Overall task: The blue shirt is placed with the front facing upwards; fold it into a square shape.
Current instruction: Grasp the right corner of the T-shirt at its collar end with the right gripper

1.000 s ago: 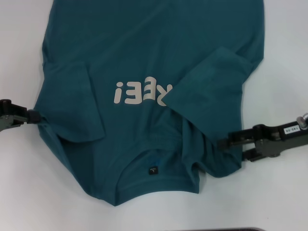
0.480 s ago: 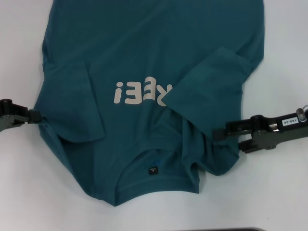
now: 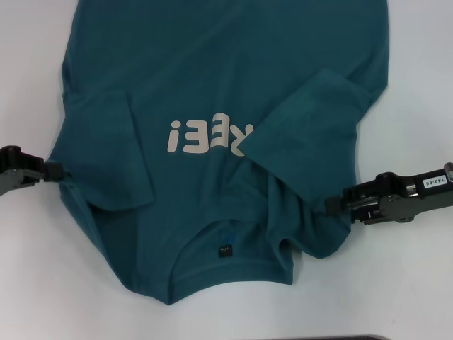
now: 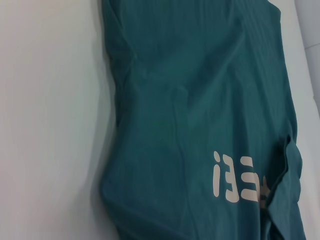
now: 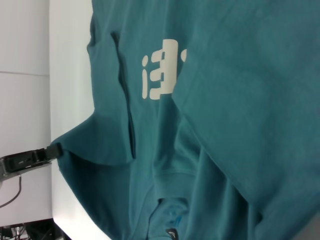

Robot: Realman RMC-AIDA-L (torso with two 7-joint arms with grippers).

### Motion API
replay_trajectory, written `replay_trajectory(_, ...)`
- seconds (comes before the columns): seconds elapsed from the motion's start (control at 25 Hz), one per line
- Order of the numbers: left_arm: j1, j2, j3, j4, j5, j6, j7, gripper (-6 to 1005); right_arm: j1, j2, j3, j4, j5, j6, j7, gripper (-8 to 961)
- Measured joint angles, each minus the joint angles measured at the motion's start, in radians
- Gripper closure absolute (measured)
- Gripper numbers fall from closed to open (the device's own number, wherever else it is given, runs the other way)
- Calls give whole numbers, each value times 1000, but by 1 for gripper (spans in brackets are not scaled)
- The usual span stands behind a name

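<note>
The blue shirt [image 3: 212, 71] lies front up on the white table [image 3: 417, 85], collar toward me, with pale letters [image 3: 205, 136] on the chest and a black neck label [image 3: 224, 251]. Both short sleeves are folded inward over the chest. My left gripper [image 3: 56, 172] is shut on the shirt's left shoulder edge, which it draws out into a point; the right wrist view also shows this gripper [image 5: 56, 150]. My right gripper [image 3: 333, 205] is at the bunched right shoulder edge, fingers still open but closing on the fabric. Teal cloth fills the left wrist view [image 4: 200, 100] and the right wrist view [image 5: 240, 100].
Bare white table [image 3: 28, 269] lies on both sides of the shirt and in front of the collar. A dark strip [image 3: 318, 338] shows at the near edge. The shirt's hem runs out of the head view at the far side.
My right gripper's fingers have begun to close at the shirt's right shoulder, and the gripper has shifted slightly right and up. The left gripper has stayed put.
</note>
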Motion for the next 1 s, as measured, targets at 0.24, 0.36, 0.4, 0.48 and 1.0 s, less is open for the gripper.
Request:
replay_trajectory(0.24, -2, 0, 0, 0, 0, 3, 0, 999, 0, -1, -2, -1, -3, 8, 12, 411)
replay_trajectory(0.36, -2, 0, 0, 0, 0, 7, -1, 999, 0, -2, -3, -1, -5, 9, 12, 558)
replay_trajectory(0.4, -2, 0, 0, 0, 0, 8, -2, 999, 0, -3, -4, -1, -8, 9, 12, 607)
replay_trajectory(0.48, -2, 0, 0, -1, 0, 9, -2, 999, -1, -4, -4, -1, -14, 9, 8, 694)
replay_trajectory(1.0, 15, 28, 9, -4, 19, 85, 24, 1000, -11, -38, -2, -58, -40, -60, -45, 938)
